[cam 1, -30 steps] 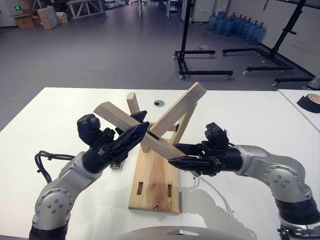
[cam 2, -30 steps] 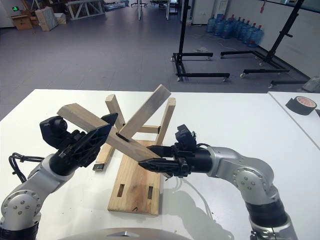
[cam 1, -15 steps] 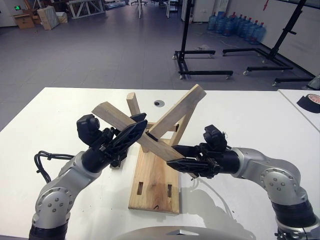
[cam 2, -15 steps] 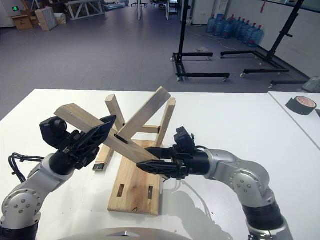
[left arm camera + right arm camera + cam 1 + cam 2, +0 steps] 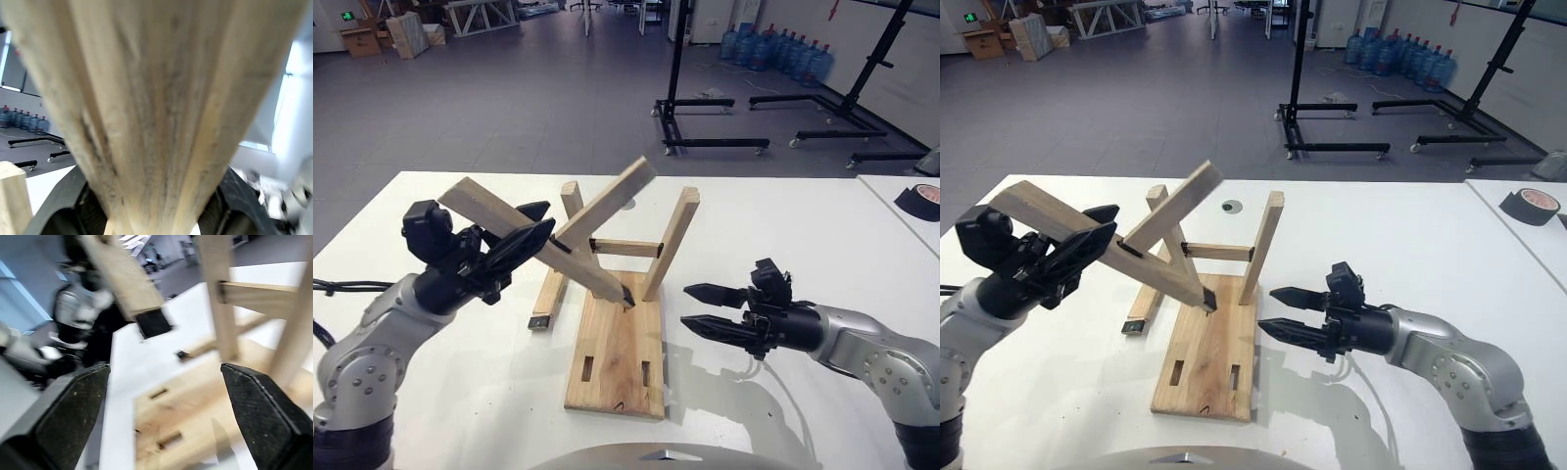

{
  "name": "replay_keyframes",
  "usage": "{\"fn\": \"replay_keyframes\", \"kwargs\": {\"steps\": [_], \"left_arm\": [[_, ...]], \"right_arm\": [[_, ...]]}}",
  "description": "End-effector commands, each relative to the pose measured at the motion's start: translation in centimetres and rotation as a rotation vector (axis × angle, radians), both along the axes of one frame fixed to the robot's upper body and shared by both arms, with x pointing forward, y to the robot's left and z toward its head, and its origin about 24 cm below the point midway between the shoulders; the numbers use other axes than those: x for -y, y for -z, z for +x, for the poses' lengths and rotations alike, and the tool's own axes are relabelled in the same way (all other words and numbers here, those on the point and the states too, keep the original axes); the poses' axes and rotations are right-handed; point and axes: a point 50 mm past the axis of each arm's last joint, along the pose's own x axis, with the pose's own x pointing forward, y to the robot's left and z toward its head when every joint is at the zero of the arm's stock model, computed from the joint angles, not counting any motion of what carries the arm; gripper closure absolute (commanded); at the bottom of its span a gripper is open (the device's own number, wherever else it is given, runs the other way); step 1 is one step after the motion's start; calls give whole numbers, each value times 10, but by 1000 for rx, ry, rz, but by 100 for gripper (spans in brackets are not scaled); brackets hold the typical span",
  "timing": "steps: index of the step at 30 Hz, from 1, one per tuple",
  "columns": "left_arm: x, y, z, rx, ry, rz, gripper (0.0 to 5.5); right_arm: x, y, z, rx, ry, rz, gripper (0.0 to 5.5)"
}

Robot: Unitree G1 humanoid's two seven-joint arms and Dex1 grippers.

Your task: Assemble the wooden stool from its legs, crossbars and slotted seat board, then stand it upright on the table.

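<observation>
Lying nearest you, the slotted seat board (image 5: 617, 357) rests flat on the surface (image 5: 783, 225); your right gripper (image 5: 685, 305) hovers beside it, spread and empty; your left gripper (image 5: 534, 223) clamps a tilted leg with a crossbar joined to it, foot at the board's far end; probably stiff, light wood; grip mid-leg.

Grey floor (image 5: 509, 88), black racks (image 5: 715, 144) (jugs (image 5: 783, 49) behind).

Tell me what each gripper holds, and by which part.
Left gripper holds a leg-and-crossbar piece by the leg, beside the joint. Right gripper is open, holding nothing.
</observation>
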Motion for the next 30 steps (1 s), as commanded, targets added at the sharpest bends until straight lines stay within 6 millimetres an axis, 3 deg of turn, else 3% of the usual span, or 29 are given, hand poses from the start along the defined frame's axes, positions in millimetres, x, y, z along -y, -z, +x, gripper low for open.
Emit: {"fn": "replay_keyframes", "kwargs": {"steps": [1,4,9,18,30], "left_arm": [[0,5,-3,43,71,174,348],[1,12,3,51,91,278,348],[8,15,6,66,197,342,348],[9,34,4,31,301,461,348],[16,60,2,20,377,602,348]], "right_arm": [[-14,13,8,78,15,-121,136],[-43,31,8,149,-25,-223,136],[-64,67,8,201,-81,-365,136],[-60,90,16,246,-119,-503,136],[-57,95,20,244,-131,-518,136]]}}
